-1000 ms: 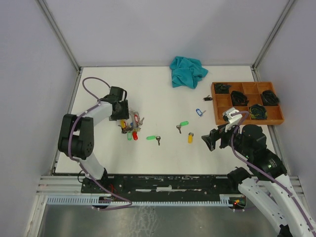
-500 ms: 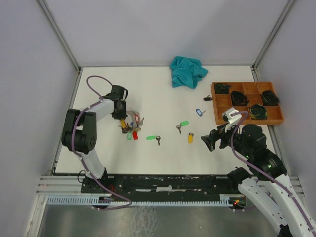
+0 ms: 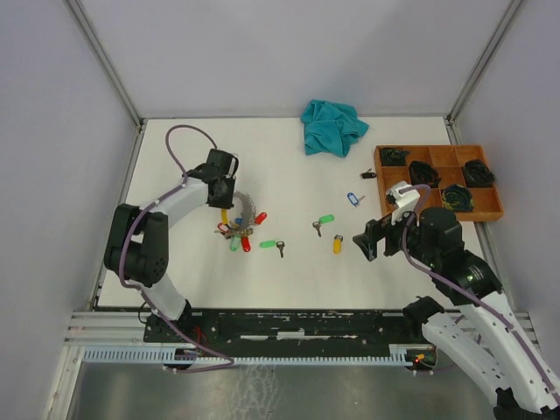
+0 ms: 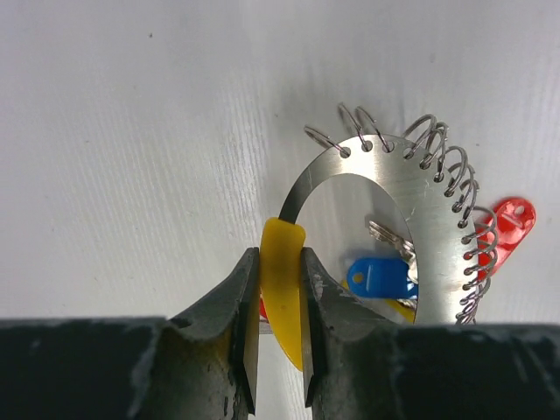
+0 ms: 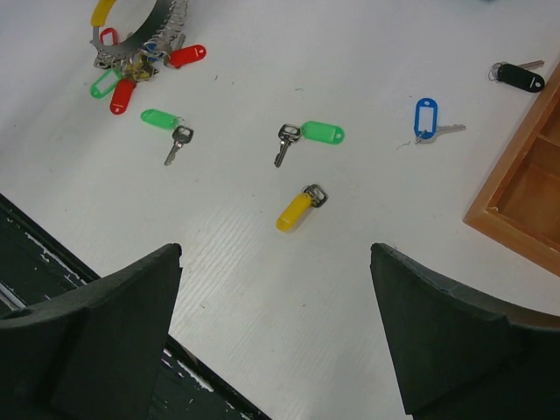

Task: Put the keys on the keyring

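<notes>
"Two grippers are shown. How does each stand?" asks the student.

"The left gripper [image 4: 278, 262] is clamped on the yellow tab [image 4: 282, 306] that meets one end of the keyring [image 4: 420, 201], a flat silver band edged with small wire loops, at the left part of the white table [image 3: 289, 166]. The right gripper [image 5: 276, 350] has its jaws spread wide and holds nothing, over the table's right part."

"And the keys?"

"A blue tag [image 4: 378, 276] and a red tag [image 4: 507, 223] sit at the ring. Loose on the table are a green-tagged key [image 5: 166, 124] near the ring, a second green-tagged key [image 5: 315, 133], a yellow-tagged key [image 5: 296, 210], a blue-tagged key [image 5: 427, 118] and, farthest right, a black-tagged key [image 5: 521, 77]."
</notes>
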Available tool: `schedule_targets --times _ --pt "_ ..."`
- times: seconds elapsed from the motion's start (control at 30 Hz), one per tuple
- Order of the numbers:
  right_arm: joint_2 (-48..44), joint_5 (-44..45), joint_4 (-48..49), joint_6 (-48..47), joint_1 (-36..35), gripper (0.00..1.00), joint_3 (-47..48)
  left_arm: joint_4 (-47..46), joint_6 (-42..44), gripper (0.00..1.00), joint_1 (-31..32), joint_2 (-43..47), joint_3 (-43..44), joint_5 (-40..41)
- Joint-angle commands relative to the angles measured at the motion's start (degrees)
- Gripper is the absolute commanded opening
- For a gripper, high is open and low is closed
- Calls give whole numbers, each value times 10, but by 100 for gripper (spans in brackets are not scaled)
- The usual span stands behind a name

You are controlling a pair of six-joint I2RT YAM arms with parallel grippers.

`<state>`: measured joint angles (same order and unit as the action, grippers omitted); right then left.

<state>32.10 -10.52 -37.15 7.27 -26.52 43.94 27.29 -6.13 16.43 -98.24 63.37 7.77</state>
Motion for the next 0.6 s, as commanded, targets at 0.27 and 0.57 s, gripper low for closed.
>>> schedule_targets --times 0.27,0.57 --pt "156 -70 222 52 -2 96 -12 -119 99 3 68 131 -17 63" --pt "322 -127 456 77 -8 89 -27 -145 178 3 99 181 -29 97"
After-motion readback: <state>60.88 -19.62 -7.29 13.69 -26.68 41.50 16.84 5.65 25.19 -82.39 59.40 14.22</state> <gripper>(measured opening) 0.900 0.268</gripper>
